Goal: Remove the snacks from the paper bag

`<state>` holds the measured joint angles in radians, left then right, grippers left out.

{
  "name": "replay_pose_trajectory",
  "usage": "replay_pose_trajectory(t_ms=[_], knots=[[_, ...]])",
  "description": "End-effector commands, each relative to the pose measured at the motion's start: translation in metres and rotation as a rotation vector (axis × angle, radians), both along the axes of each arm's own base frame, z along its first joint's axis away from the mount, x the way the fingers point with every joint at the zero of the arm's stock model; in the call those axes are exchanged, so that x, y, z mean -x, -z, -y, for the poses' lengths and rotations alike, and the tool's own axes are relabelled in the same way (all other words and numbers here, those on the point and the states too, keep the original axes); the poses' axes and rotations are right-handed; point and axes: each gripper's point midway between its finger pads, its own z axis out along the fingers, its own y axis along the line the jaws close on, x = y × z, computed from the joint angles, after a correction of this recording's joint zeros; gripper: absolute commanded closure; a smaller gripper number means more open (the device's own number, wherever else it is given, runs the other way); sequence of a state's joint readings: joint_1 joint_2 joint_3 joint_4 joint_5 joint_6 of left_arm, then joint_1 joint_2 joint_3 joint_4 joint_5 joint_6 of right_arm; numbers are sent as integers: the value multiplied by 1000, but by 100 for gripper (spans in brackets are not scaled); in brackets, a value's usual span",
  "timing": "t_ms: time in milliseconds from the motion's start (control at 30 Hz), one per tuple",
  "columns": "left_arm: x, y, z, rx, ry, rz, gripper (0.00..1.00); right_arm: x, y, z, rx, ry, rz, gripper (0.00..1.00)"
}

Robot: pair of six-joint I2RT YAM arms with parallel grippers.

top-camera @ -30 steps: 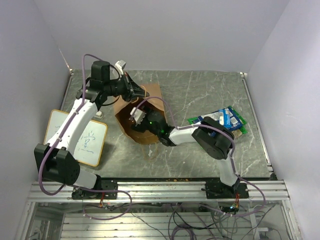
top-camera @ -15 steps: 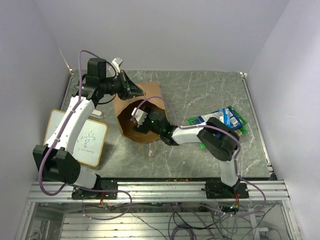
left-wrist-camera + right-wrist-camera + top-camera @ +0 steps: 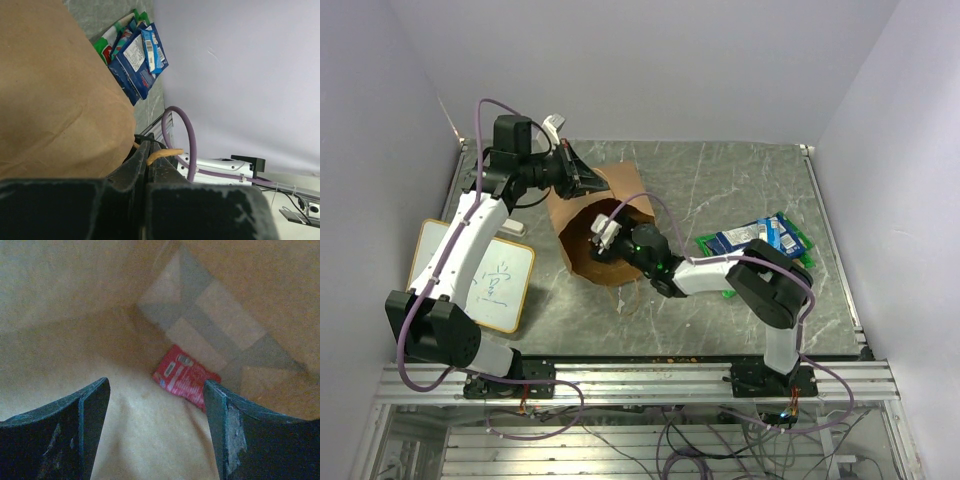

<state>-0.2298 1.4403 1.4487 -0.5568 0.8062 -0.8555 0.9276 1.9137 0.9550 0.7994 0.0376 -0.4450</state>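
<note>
Gaping inside the brown paper bag (image 3: 620, 180), right jaws face a red packet (image 3: 184, 376); left jaws clamp its handle.

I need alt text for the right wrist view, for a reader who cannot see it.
A small red snack packet lies at the bottom of a brown paper bag, seen from inside. The right hand is open, its two dark fingers framing the packet at lower left and lower right.
</note>
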Motion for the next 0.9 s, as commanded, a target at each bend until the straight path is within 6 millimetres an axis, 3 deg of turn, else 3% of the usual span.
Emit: replay_pose_trajectory(t_ms=[0, 100, 267, 467, 633, 767, 867], knots=[[-5, -16, 9, 46, 17, 43, 93, 3, -38, -19, -160, 6, 72, 25], [-7, -20, 11, 50, 20, 48, 93, 8, -32, -19, -149, 48, 74, 25], [-11, -21, 12, 46, 20, 49, 93, 32, -22, -10, -112, -39, 98, 26], [-12, -24, 14, 58, 16, 55, 93, 41, -10, 0, 150, -193, 174, 28], [-13, -23, 14, 64, 13, 48, 93, 14, -1, -6, 248, -176, 199, 30], [-14, -26, 15, 62, 9, 51, 93, -4, 4, -14, 107, -67, 149, 30], [-15, -28, 20, 61, 18, 49, 93, -22, -10, -19, 27, 32, 142, 30]])
